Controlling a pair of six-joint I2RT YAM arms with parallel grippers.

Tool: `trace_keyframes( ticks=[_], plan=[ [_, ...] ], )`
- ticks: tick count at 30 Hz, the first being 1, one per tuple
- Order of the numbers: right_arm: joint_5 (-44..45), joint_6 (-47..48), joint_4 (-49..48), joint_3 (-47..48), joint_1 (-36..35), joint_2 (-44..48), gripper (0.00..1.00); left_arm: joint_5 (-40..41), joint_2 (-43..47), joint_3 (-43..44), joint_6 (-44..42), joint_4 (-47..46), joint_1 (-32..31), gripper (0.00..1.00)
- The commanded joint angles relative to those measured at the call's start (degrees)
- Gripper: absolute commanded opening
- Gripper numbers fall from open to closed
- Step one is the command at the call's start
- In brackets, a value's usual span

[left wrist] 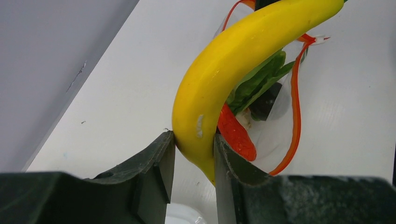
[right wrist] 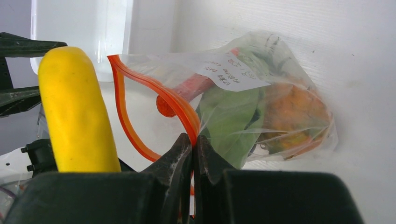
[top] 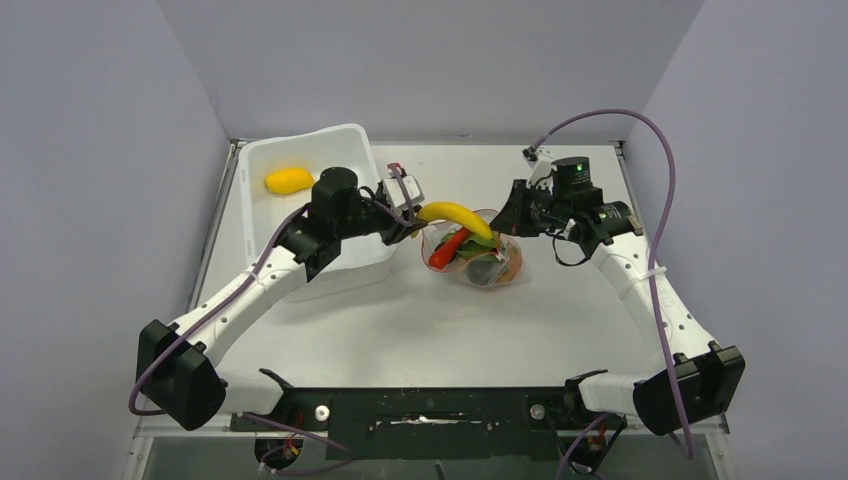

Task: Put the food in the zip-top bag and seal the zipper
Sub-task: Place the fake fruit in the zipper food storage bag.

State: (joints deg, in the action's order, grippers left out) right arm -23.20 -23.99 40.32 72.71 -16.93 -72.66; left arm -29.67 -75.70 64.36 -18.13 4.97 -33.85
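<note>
Writing on the bag
A white label point(right wrist: 231, 71) on the clear bag point(right wrist: 292, 116) bears small upside-down print; nothing can be read.

L fingers point(left wrist: 154, 163) part-closed, gripping; R fingers point(right wrist: 175, 161) pinched shut.

The zip-top bag point(top: 480, 262) is held up just right of the tub point(top: 300, 150), holding the chili point(top: 447, 248), leafy pieces point(right wrist: 229, 116) and pineapple point(right wrist: 289, 116), with the banana point(top: 455, 215) in the left gripper point(left wrist: 194, 144) over its mouth, the right gripper point(right wrist: 193, 144) on its zipper point(right wrist: 177, 105), and one food piece point(top: 289, 180) inside the tub.
</note>
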Motion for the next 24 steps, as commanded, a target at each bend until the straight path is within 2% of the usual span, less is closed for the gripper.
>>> trace_keyframes(
  ticks=[1, 13, 24],
  plan=[
    [-1.02, -0.34, -3.74, 1.61, -0.24, 2.41, 0.00, 1.65, -0.02, 3.14, -2.39, 2.92, -1.04, 0.09],
    [0.24, -1.49, -2.89, 3.57, -0.23, 1.65, 0.00, 18.61, -3.13, 7.73, -0.75, 13.23, -4.37, 0.07],
    [0.88, -2.57, -3.46, 4.12, -1.15, 0.52, 0.00, 21.75, -6.99, 14.56, 1.25, 20.18, -6.56, 0.07]
  ],
)
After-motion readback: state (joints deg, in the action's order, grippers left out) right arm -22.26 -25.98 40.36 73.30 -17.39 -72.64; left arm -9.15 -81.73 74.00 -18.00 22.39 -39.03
